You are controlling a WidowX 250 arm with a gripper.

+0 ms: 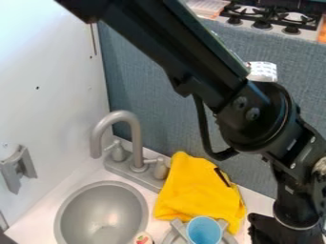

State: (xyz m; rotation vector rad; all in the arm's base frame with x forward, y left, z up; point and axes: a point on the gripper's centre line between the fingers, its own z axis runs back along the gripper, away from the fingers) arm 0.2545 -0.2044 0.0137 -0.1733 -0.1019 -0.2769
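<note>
Yellow cloth (196,188) lies between faucet (136,140) and tool (275,230) (clenched or released, I can't tell), by the counter's back edge (259,197).

No readable text, numbers or signs.
The curved white label (263,71) by the joint of the black robot arm (185,52) carries small grey marks in rows, too small to make out as letters or digits; whether they are print or a pattern cannot be told.
</note>
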